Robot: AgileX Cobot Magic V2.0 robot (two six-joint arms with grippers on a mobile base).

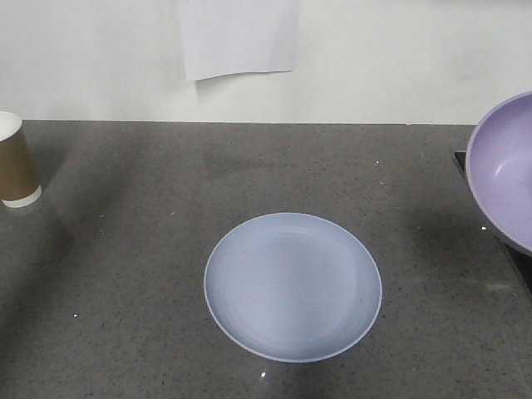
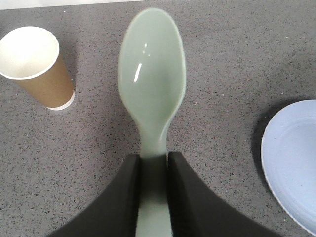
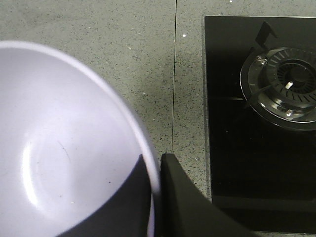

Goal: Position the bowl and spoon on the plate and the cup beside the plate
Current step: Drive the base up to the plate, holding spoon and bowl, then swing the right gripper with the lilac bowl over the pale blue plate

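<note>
plate (image 1: 293,287) pale blue | bowl (image 1: 507,166) lavender | spoon (image 2: 151,79) mint green | paper cup (image 2: 35,66) brown, white inside, white base band | countertop (image 1: 125,249) dark grey, speckled | hob (image 3: 256,128) black

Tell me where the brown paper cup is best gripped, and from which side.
Grip the tall brown paper cup on its side wall, about mid-height, coming in level from the side. It stands upright on the grey speckled counter and widens toward its white rim, so it should wedge rather than slip down when lifted. Squeeze gently; paper may dent.
</note>
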